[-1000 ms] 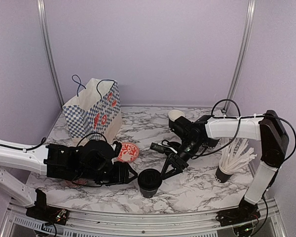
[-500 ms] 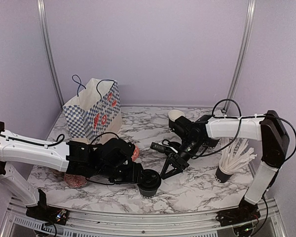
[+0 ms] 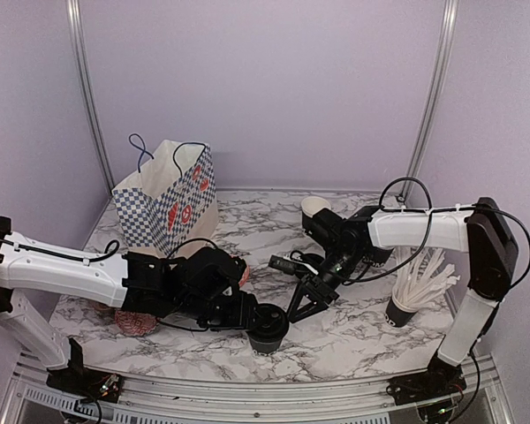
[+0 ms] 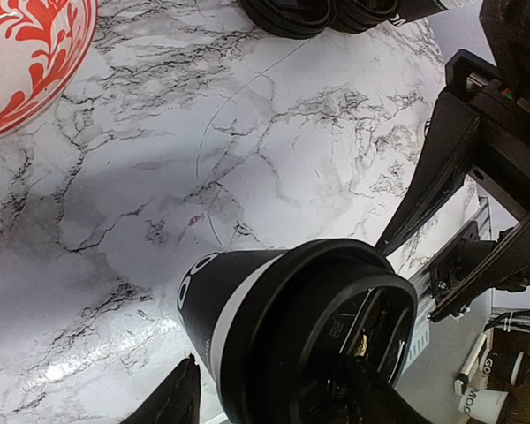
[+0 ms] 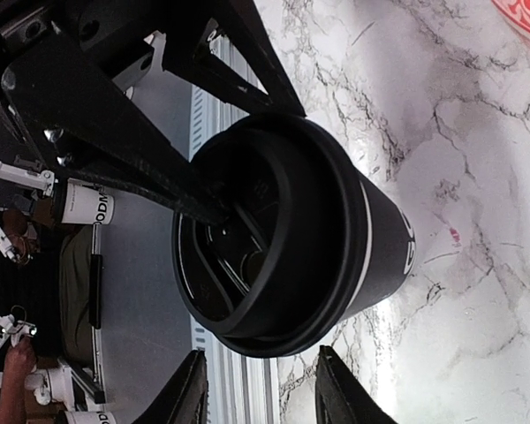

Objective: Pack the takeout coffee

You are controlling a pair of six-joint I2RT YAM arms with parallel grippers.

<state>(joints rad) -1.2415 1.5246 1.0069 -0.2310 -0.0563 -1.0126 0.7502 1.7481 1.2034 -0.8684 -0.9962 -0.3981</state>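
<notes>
Though near table edge point(image 3: 353, 355), cup point(image 3: 268, 325) upright

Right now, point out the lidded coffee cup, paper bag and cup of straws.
lidded coffee cup point(image 3: 270, 320): top external view, black lid.
paper bag point(image 3: 162, 208): top external view, checkered side.
cup of straws point(image 3: 421, 284): top external view, white straws.

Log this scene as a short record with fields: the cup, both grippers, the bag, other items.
cup: lidded black cup, upright on the marble table, near its front edge
left gripper: jaws either side of the cup; contact unclear
right gripper: jaws apart, close beside the cup, holding nothing
bag: paper bag, standing at back left
other: cup of straws at far right; red bowl near the left arm
</notes>
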